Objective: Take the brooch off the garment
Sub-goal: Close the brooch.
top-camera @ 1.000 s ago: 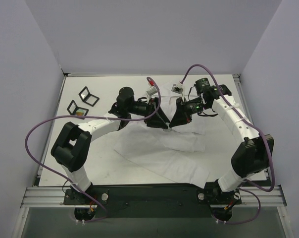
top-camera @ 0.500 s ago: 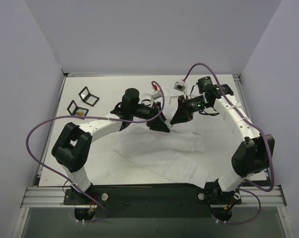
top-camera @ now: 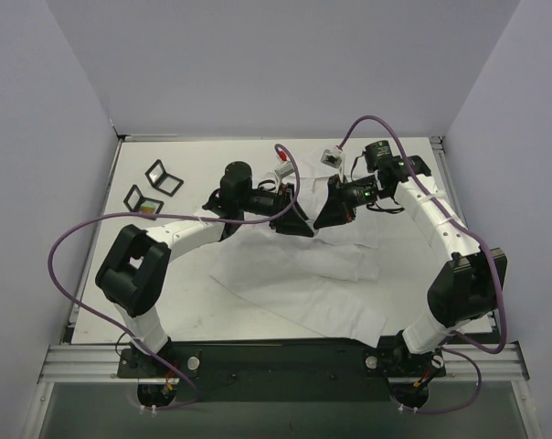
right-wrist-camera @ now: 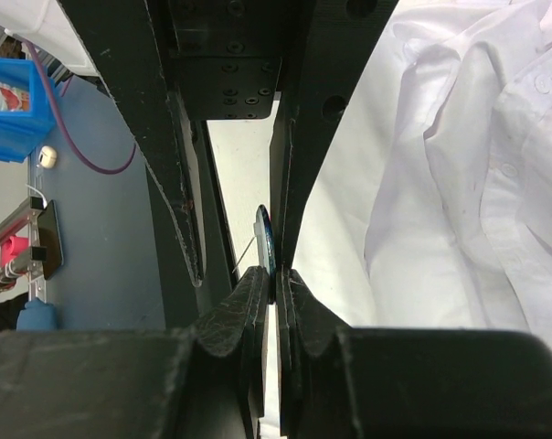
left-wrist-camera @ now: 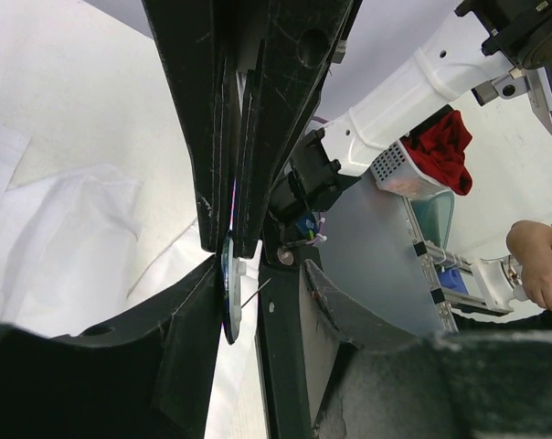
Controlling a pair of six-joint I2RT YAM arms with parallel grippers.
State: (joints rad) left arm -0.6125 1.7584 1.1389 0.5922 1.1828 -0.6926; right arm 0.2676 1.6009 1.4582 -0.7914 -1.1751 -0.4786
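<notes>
Premises: a robotics lab test cell, not a home or shop. Grounds: a white table (top-camera: 212, 155) is boxed on three sides by plain grey panels (top-camera: 285, 64). The left arm (top-camera: 180, 233) and right arm (top-camera: 440, 219) are bolted by an aluminium rail (top-camera: 75, 366) at its near edge, with purple cable (top-camera: 61, 265) looped loose. Beyond the cell the wrist views show a blue parts bin (right-wrist-camera: 11, 91), metal framing (right-wrist-camera: 25, 229) and what appears to be a person's forearm (left-wrist-camera: 536, 261) — blurred.

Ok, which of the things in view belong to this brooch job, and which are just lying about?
Part of the job: the garment; the brooch, pinched in the right hand; the left hand, open around it.
Lying about: the farther black frame and the nearer black frame, far left on the table.
</notes>
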